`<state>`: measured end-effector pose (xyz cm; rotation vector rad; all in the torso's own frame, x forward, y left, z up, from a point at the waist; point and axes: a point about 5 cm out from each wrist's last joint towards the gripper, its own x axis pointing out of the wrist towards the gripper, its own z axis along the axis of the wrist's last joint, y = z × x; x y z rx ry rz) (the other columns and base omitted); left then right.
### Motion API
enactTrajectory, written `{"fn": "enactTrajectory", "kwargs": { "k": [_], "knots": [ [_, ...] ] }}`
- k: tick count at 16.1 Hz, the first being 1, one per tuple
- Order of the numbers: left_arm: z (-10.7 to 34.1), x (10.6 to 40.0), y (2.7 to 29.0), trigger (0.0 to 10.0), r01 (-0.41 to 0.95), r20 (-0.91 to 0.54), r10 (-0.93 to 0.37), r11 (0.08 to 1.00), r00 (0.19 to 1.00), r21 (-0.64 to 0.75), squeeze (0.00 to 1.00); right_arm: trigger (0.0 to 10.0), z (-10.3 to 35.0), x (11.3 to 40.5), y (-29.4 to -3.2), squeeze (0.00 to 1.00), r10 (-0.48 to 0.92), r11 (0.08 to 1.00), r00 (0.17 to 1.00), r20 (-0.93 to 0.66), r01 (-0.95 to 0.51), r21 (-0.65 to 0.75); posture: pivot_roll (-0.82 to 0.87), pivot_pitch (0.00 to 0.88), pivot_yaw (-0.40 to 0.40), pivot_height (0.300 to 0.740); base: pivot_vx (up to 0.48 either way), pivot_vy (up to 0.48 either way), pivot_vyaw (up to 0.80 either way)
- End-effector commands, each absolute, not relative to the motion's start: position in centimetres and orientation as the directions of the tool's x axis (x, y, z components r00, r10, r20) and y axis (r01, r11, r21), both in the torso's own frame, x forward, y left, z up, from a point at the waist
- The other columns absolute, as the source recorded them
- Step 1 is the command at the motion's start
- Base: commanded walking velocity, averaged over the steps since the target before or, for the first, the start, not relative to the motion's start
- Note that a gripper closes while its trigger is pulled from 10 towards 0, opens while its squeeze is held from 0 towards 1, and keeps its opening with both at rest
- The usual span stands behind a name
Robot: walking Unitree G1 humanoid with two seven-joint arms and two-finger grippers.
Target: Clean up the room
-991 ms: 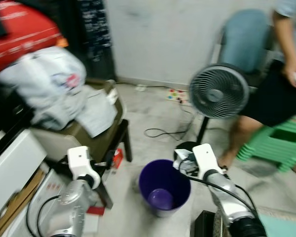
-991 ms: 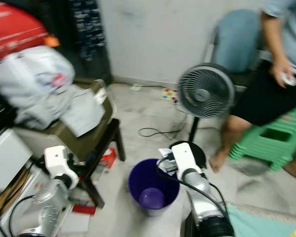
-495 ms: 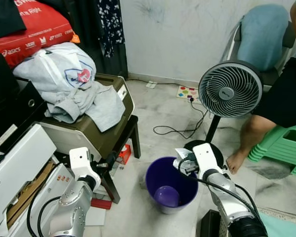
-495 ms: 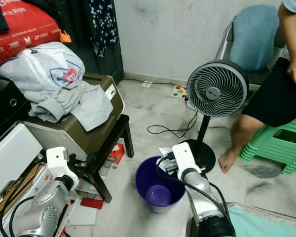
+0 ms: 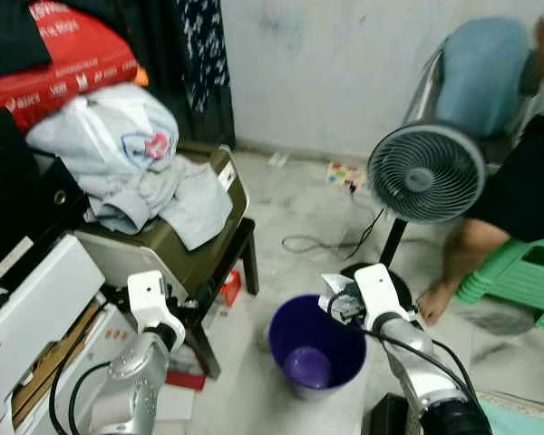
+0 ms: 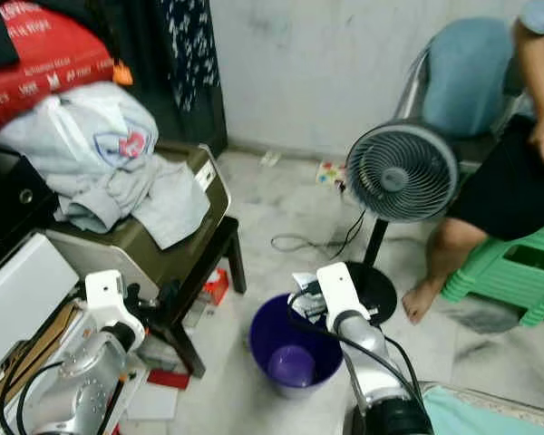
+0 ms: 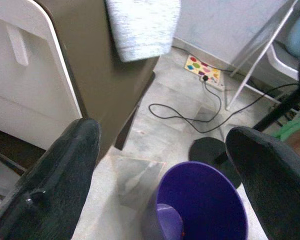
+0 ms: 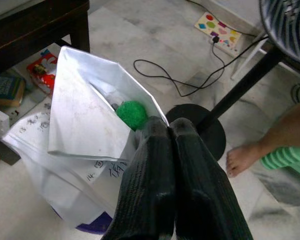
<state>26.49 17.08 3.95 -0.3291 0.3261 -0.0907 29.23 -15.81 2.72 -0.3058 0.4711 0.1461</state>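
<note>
One right pincer (image 8: 172, 131), fingers pressed together, pinches one crumpled white paper bundle (image 8: 82, 130) with a green ball (image 8: 131, 114) tucked in it, directly above one purple bin (image 5: 315, 345) on the floor. One left pincer (image 7: 165, 150) is spread wide, holding nothing (bin beyond it). Farther off stands one fan (image 5: 426, 172), with one seated person (image 6: 517, 172) behind.

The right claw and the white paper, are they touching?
Touching. The right wrist view shows the right claw with its fingers pressed together on the edge of the white paper, above the purple bin.
</note>
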Motion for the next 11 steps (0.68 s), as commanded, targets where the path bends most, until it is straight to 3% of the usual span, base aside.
{"fn": "enactTrajectory", "kwargs": {
  "k": [1, 4, 9, 11],
  "knots": [
    [4.4, 26.7, 17.0, 10.0, 0.052, -0.287, -0.154, 0.942, 0.946, -0.332, 0.0, 10.0, 3.0, 29.4, -15.9, 0.0, 0.066, 0.945, 0.884, -0.463, -0.205, -0.255, -0.07, 0.0, 0.037, 0.74, 0.292, 0.0, 0.0],
    [4.4, 26.7, 17.0, 10.0, 0.05, -0.286, -0.152, 0.941, 0.946, -0.335, 0.0, 10.0, 2.9, 29.4, -15.9, 0.0, 0.066, 0.946, 0.885, -0.462, -0.203, -0.254, -0.07, 0.0, 0.036, 0.74, 0.28, 0.0, 0.0],
    [4.4, 26.7, 17.1, 10.0, 0.046, -0.281, -0.149, 0.939, 0.948, -0.342, 0.0, 10.0, 2.9, 29.3, -16.0, 0.0, 0.066, 0.945, 0.882, -0.466, -0.205, -0.254, -0.07, 0.0, 0.036, 0.74, 0.0, 0.0, 0.0],
    [5.0, 26.4, 16.0, 10.0, 0.188, -0.246, -0.299, 0.901, 0.922, -0.39, 0.0, 10.0, 2.9, 29.4, -16.0, 0.0, 0.054, 0.952, 0.877, -0.478, -0.19, -0.24, -0.07, 0.0, 0.036, 0.74, 0.0, 0.0, 0.0]
  ]
}}
